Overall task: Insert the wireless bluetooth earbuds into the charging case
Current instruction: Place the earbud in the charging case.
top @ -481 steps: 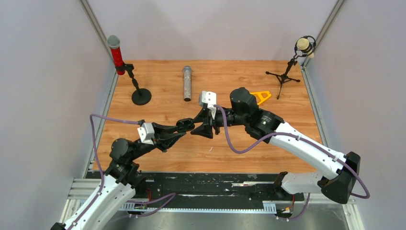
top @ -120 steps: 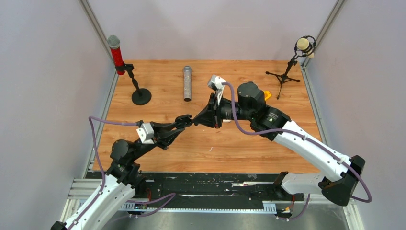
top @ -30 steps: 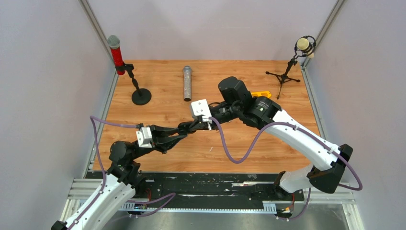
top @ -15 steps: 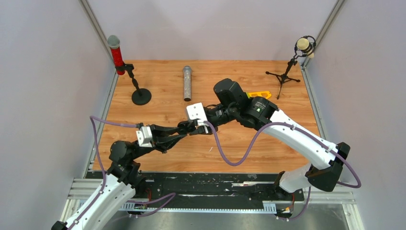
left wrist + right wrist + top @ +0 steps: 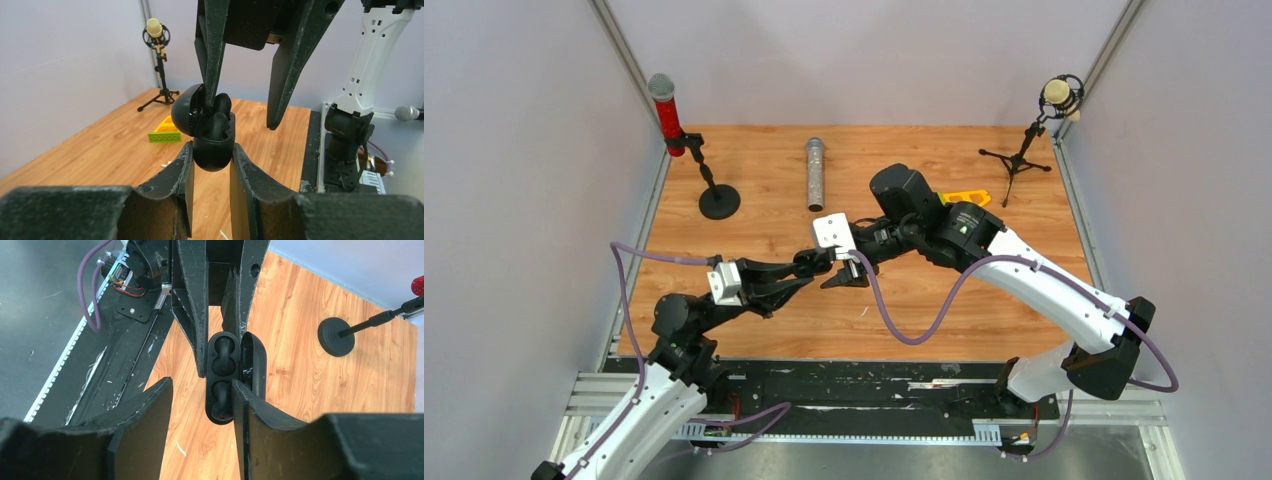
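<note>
My left gripper (image 5: pixel 211 150) is shut on the base of a black charging case (image 5: pixel 214 150) and holds it above the wood with its lid (image 5: pixel 186 110) open. In the right wrist view, two rounded black earbuds (image 5: pixel 223 354) sit in the case's wells (image 5: pixel 221 405), with the lid (image 5: pixel 255 362) to the right. My right gripper (image 5: pixel 200 385) is open over the case, and one of its fingers (image 5: pixel 212 55) touches the case by the lid while the other stands clear. In the top view the grippers meet mid-table (image 5: pixel 829 268) and the case shows between them. No white earbuds are in view.
A red microphone on a stand (image 5: pixel 664 100) is at the back left, a silver microphone (image 5: pixel 815 172) lies at the back middle, and a small tripod microphone (image 5: pixel 1059 95) is at the back right. A yellow-green brick (image 5: pixel 165 134) lies behind. A white sliver (image 5: pixel 181 449) lies on the wood.
Over the last second my right gripper shifted only slightly beside the held case, and its jaws now stand spread. The left gripper has kept still with the case.
</note>
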Robot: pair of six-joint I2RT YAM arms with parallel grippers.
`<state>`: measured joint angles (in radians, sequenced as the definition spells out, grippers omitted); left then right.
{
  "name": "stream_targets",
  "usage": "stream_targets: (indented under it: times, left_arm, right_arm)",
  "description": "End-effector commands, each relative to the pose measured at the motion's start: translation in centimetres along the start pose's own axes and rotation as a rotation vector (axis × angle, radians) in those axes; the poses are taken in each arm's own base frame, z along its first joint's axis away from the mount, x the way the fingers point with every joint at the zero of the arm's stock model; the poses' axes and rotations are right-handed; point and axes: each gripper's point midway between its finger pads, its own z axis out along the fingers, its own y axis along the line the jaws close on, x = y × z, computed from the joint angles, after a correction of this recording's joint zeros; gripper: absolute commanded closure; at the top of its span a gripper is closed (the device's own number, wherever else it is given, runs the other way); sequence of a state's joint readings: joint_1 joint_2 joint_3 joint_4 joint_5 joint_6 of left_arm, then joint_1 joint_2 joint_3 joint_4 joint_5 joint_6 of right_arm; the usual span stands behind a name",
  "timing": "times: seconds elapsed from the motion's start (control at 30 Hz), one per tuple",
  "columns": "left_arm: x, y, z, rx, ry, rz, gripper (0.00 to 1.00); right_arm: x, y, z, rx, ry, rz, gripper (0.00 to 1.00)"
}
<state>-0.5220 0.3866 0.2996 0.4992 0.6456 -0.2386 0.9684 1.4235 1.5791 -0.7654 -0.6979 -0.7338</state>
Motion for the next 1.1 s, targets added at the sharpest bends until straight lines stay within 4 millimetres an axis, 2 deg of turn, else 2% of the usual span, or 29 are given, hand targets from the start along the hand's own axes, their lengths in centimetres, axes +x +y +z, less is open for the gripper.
stream_targets:
  times: [0.0,0.57,0.73,0.8,0.9,0.93,1.0,1.07]
  left_arm:
    - [-1.7,-0.4,0.2,0.021,-0.053,0.036,1.00]
    - [-1.5,0.4,0.3,-0.028,-0.044,-0.012,1.00]
    - [-1.7,0.9,0.4,-0.056,-0.046,-0.034,1.00]
    - [-1.9,1.0,0.4,-0.063,-0.050,-0.041,1.00]
    - [-2.4,1.3,0.5,-0.080,-0.056,-0.055,1.00]
    - [-2.4,1.4,0.6,-0.082,-0.056,-0.058,1.00]
    - [-2.7,1.5,0.7,-0.085,-0.058,-0.066,1.00]
    - [-2.7,1.6,0.7,-0.096,-0.053,-0.088,1.00]
  right_arm:
    - [-2.7,-0.6,-0.8,0.040,-0.077,-0.068,0.50]
    - [-3.8,-1.3,-1.7,0.115,-0.124,-0.111,0.32]
    - [-4.2,-1.8,-2.2,0.194,-0.145,-0.163,0.27]
    - [-4.3,-2.1,-2.4,0.236,-0.159,-0.200,0.21]
    - [-4.1,-2.2,-2.5,0.278,-0.158,-0.246,0.19]
    - [-4.0,-2.3,-2.4,0.290,-0.156,-0.254,0.17]
    - [-4.1,-2.3,-2.5,0.314,-0.155,-0.282,0.01]
    - [-4.6,-2.1,-3.0,0.340,-0.178,-0.322,0.00]
